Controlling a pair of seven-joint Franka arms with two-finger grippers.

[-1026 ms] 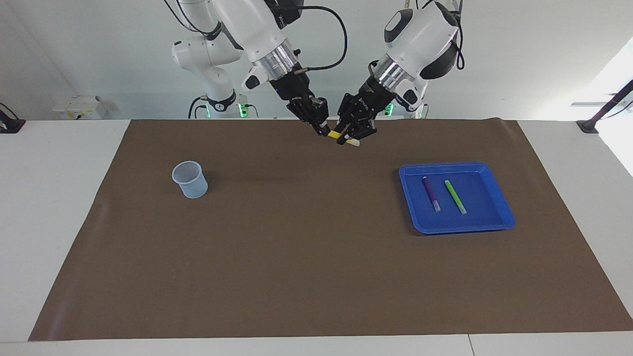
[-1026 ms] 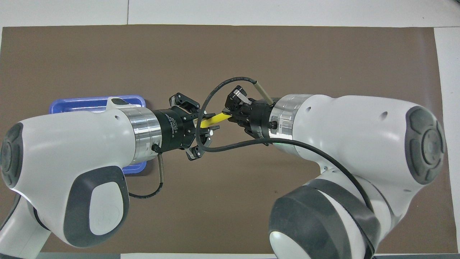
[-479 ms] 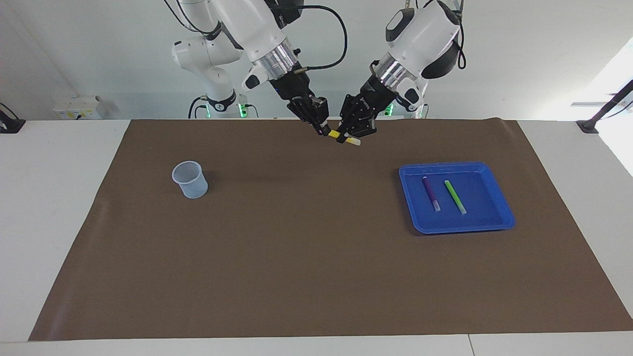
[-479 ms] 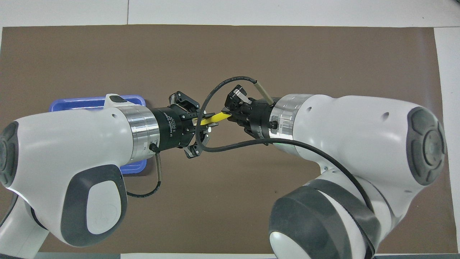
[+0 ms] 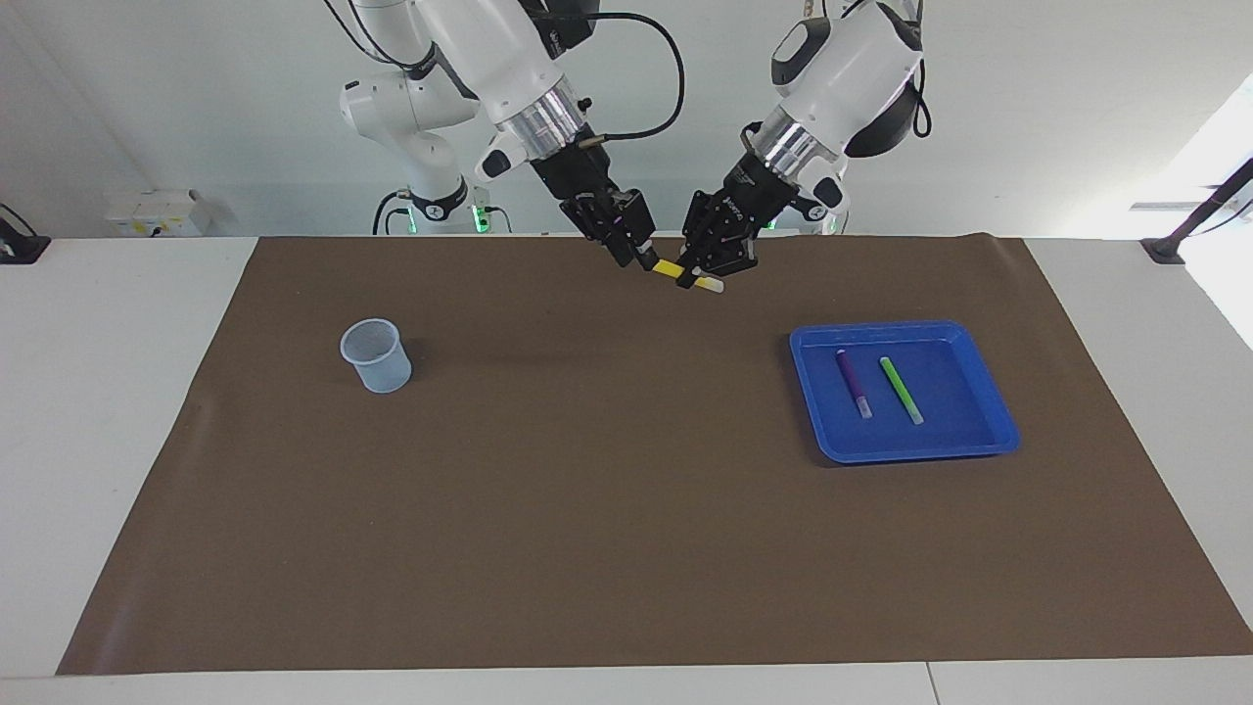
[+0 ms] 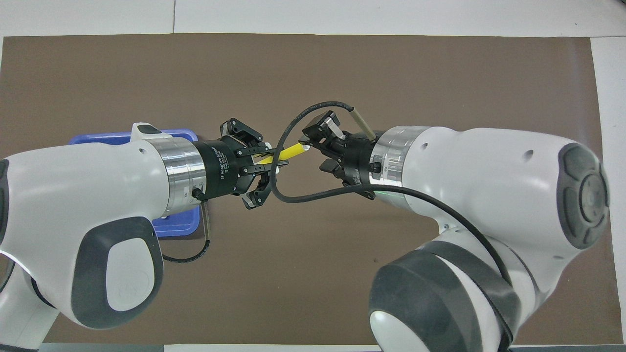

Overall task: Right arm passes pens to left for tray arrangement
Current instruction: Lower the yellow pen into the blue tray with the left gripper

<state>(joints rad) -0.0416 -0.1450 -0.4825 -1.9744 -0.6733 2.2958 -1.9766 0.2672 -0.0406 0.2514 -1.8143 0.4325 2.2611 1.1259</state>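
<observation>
My left gripper [image 5: 697, 274] [image 6: 274, 159] is shut on the yellow pen [image 5: 670, 268] [image 6: 289, 152] and holds it in the air over the brown mat, roughly midway along the table near the robots' edge. My right gripper [image 5: 641, 257] [image 6: 313, 149] faces it with its fingers parted around the pen's pale end, not clamping it. Toward the left arm's end lies the blue tray [image 5: 945, 426] [image 6: 178, 228], largely covered by the left arm in the overhead view. The purple pen [image 5: 853, 382] and the green pen [image 5: 901, 390] lie side by side in it.
A small translucent cup [image 5: 374, 354] stands upright on the brown mat [image 5: 587, 490] toward the right arm's end. A black cable [image 6: 293, 198] loops loosely from the right wrist over the yellow pen. Slimmer white arms [image 5: 421, 147] stand at the robots' edge.
My right gripper has opened off the yellow pen. My left gripper, now shut on it, has shifted a little toward the tray's end of the table, taking the pen along.
</observation>
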